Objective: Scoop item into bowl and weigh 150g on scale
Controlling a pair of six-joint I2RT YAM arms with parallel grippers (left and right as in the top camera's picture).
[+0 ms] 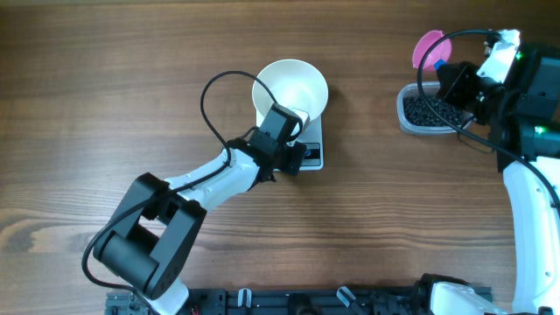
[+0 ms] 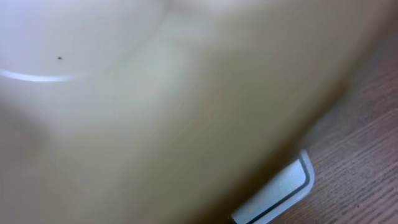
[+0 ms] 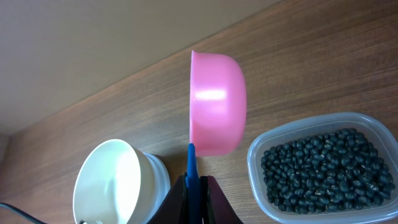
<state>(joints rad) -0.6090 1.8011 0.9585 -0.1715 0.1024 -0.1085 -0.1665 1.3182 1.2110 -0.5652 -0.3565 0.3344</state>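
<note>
The white bowl [image 1: 290,87] stands on the scale [image 1: 313,150] and looks empty. My left gripper [image 1: 282,131] is at the bowl's near side, over the scale. In the left wrist view the bowl [image 2: 155,112] fills the frame and hides the fingers, and one corner of the scale [image 2: 280,190] shows. The black beans [image 3: 323,165] lie in a clear tub [image 1: 429,109] at the right. My right gripper [image 3: 194,183] is shut on the blue handle of the pink scoop [image 3: 214,102]. The scoop is tipped on its side, above the table beside the tub.
A black cable [image 1: 214,96] loops over the table left of the bowl. The right arm [image 1: 525,175] runs down the right edge. The tub's rim [image 3: 252,155] is close to the scoop's near side.
</note>
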